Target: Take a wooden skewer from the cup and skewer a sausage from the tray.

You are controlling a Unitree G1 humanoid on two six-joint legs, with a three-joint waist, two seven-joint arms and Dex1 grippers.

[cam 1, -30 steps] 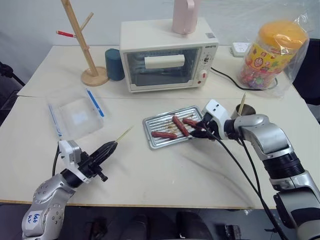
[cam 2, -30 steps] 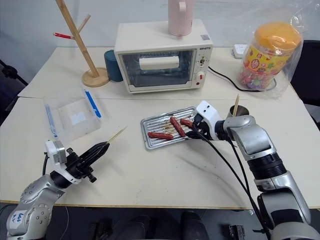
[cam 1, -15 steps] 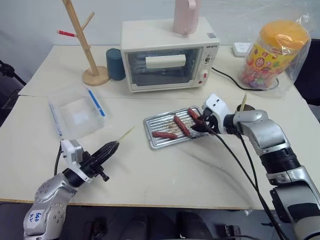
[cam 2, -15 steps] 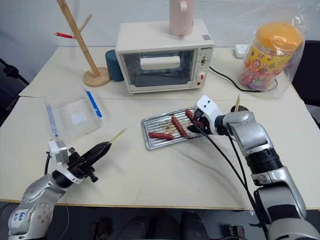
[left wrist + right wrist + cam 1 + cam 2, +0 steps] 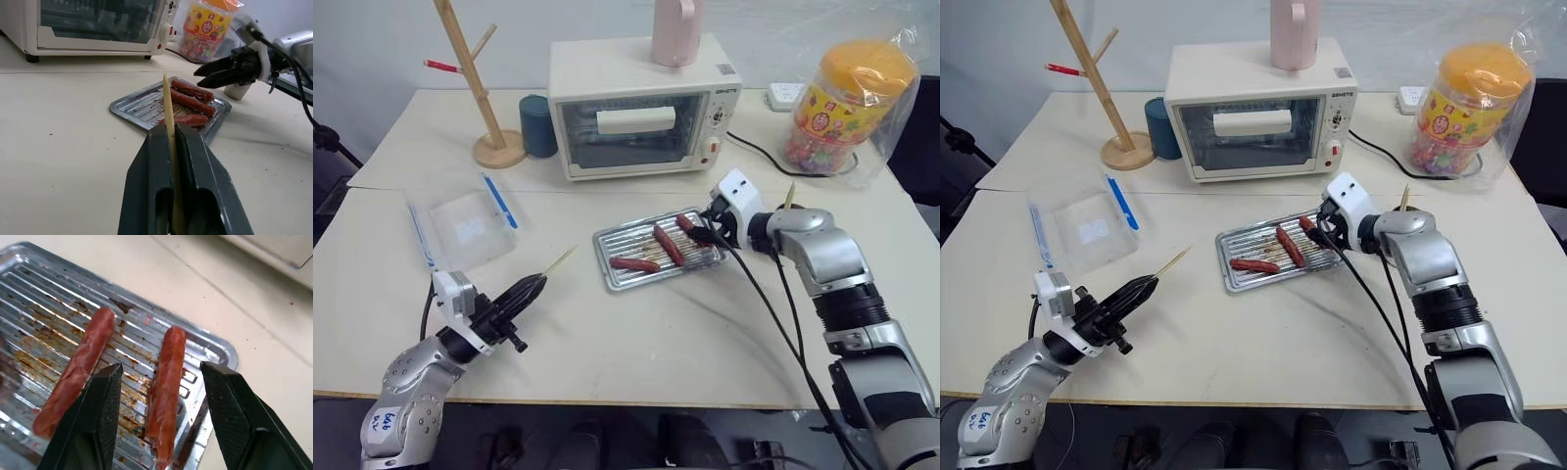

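left gripper (image 5: pixel 530 287) low at the near left of the table (image 5: pixel 607 343), fingers pinched tight on the wooden skewer (image 5: pixel 558 261); pointed end sticks out past the fingertips, aimed up and across toward the tray (image 5: pixel 617 279). skewer tip well apart from the tray edge, bare tabletop between. so the first step reads as done: a skewer is out of the cup and in hand. tray sits mid-table, just in front of the toaster oven (image 5: pixel 641 108), three sausages lying on its ribbed bottom. nearest the left one lies apart (image 5: pixel 634 263), middle one slanted (image 5: pixel 666 246), and the sausage (image 5: pixel 165 382) at the right end is the one being worked. right gripper (image 5: pixel 703 232) hangs over that right end of the tray, fingers about half spread, nothing clamped; in its wrist view the black fingers straddle the end sausage, one pad each side, no contact that i can make out. the cup (image 5: pixel 1400 208) stands behind the right forearm, mostly hidden, one more stick rising from it. step in hand, as i judge it: steadying the sausage. next calls for the right fingers to settle and close on it, then the left arm to bring the point across and drive it in lengthwise.
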